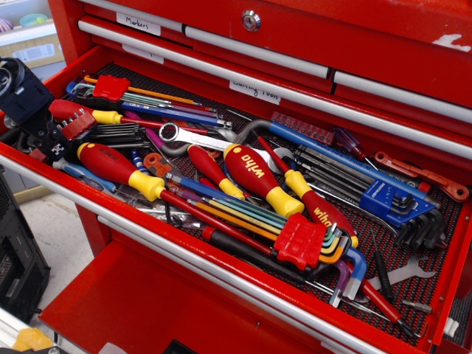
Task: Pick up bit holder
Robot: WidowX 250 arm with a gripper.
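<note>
Red bit holder (pixel 302 127) lies right at the gripper (pixel 55 140); its opening cannot be told.

Red tool chest drawer (pixel 221 284): screwdrivers (pixel 254 177), hex key sets (pixel 310 243), wrench (pixel 195 138), blue holder (pixel 387 199).

Bright, even overhead light, soft short shadows under tools, glare on drawer rails (pixel 221 40) & wrench (pixel 193 137), centre sharp, slight blur at left edge, no obvious distortion
</note>
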